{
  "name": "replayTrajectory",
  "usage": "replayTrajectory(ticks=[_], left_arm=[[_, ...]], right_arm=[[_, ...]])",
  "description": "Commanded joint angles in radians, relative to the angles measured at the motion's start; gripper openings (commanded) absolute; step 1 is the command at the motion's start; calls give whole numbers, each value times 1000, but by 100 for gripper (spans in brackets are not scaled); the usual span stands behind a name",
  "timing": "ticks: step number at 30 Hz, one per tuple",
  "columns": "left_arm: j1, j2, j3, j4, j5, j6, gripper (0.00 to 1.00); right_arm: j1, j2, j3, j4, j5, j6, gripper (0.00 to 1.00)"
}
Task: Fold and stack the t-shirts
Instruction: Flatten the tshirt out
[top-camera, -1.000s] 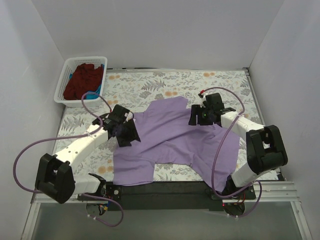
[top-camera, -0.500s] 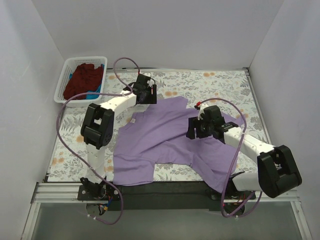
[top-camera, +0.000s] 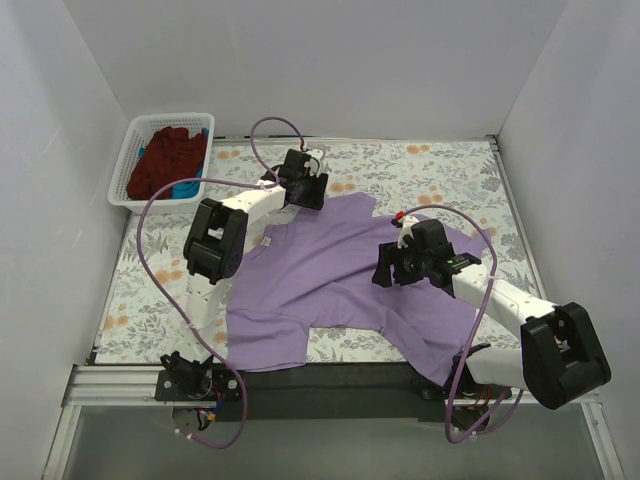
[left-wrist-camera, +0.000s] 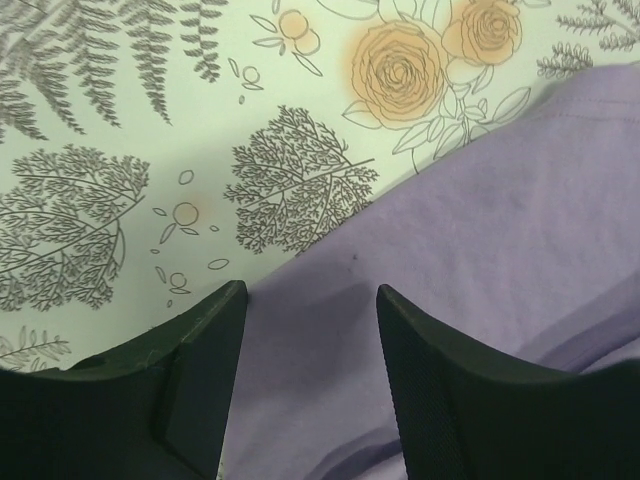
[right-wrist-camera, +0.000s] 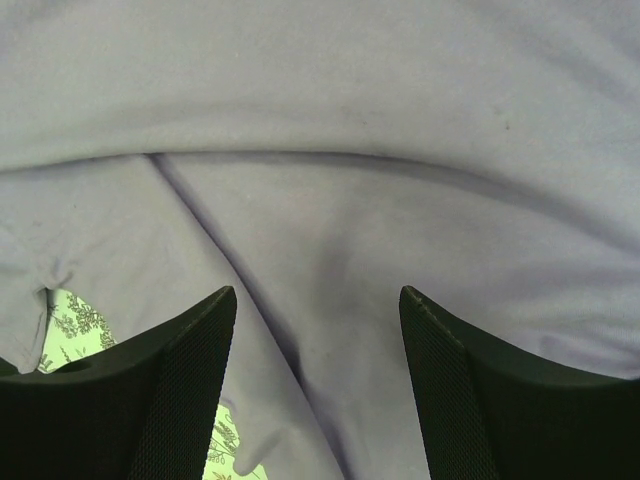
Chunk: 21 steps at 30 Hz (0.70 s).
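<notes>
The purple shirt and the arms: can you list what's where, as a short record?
purple shirt: spread out unfolded, rumpled, on the flowered table
left gripper: open, at the shirt's far edge
right gripper: open, above the shirt's right half
basket: far left corner, holding red cloth and blue cloth

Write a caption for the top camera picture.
Left gripper and right gripper open above a purple t-shirt on the flowery table.

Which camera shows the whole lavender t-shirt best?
The top external view: the lavender t-shirt lies spread out there, its outline nearly complete. The left wrist shows only one edge of it on the floral table; the right wrist shows only creased cloth up close.
</notes>
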Motion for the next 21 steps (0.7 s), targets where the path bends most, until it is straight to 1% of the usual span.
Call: replayTrajectory(ticks=[1, 3, 5, 7, 8, 9, 10, 11, 14, 16, 17, 19, 20, 21], left_arm=[[1, 6, 34, -18, 62, 25, 53], [-1, 9, 13, -27, 74, 25, 52], [-1, 11, 0, -29, 73, 28, 50], [-1, 17, -4, -32, 62, 31, 43], [-1, 18, -1, -33, 57, 41, 37], [-1, 21, 0, -33, 51, 44, 22], [-1, 23, 11, -35, 36, 46, 10], [-1, 23, 17, -36, 30, 49, 1], [-1, 14, 54, -35, -47, 55, 0], [-1, 3, 87, -32, -128, 66, 0], [-1, -12, 127, -26, -229, 75, 0], [-1, -29, 167, -3, -349, 115, 0], [-1, -49, 198, 16, -449, 132, 0], [-1, -61, 200, 43, -510, 155, 0]], right_arm=[[4, -26, -13, 21, -26, 7, 73], [4, -20, -13, 21, -30, 5, 73], [5, -12, -10, 23, -38, 3, 73], [5, -4, -7, 23, -45, 3, 73], [4, -4, -7, 23, -48, 2, 73], [5, -4, -7, 23, -47, 0, 73], [4, -9, -7, 23, -49, 0, 73], [4, -7, -7, 23, -47, 0, 73], [4, -9, -8, 21, -47, 0, 73], [4, -10, -8, 23, -47, 0, 73], [4, -12, -8, 23, -49, -3, 73], [4, -17, -7, 23, -49, -3, 73], [4, -18, -7, 23, -47, -3, 73], [4, -17, -8, 23, -45, -3, 73]])
